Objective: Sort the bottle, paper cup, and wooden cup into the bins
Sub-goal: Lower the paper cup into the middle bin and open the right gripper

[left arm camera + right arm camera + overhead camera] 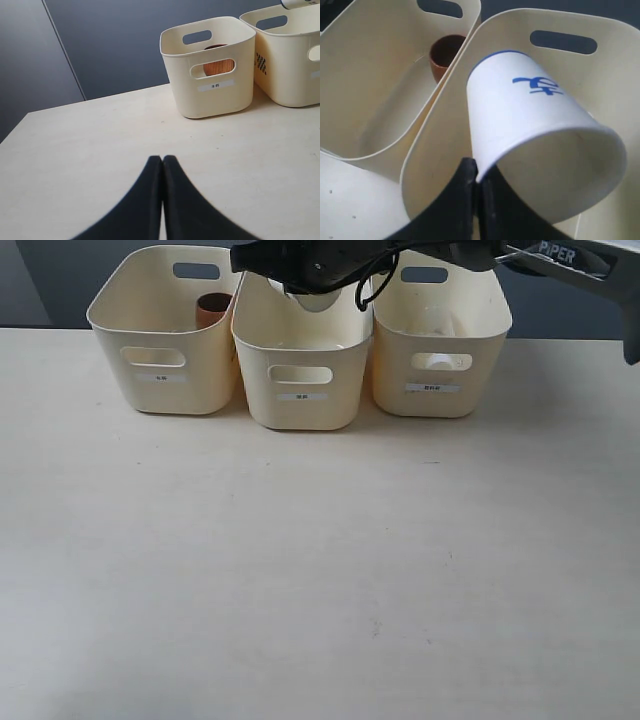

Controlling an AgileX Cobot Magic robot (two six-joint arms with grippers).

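Observation:
My right gripper point(476, 170) is shut on the rim of the white paper cup point(520, 120), which is tilted and hangs over the middle bin point(440, 150). In the exterior view the paper cup point(316, 302) shows just under the dark right gripper point(300, 285), above the middle bin point(300, 405). The wooden cup point(212, 308) stands inside the left bin point(165, 390). The bottle is not clearly seen; a white shape point(437, 362) shows through the right bin's point(440, 405) handle cut-out. My left gripper point(162, 159) is shut and empty, low over the table, facing the left bin point(220, 102).
The three bins stand side by side at the back of the pale table point(320, 570), touching or nearly so. A dark wall rises behind them. The right arm point(560, 255) reaches in from the upper right.

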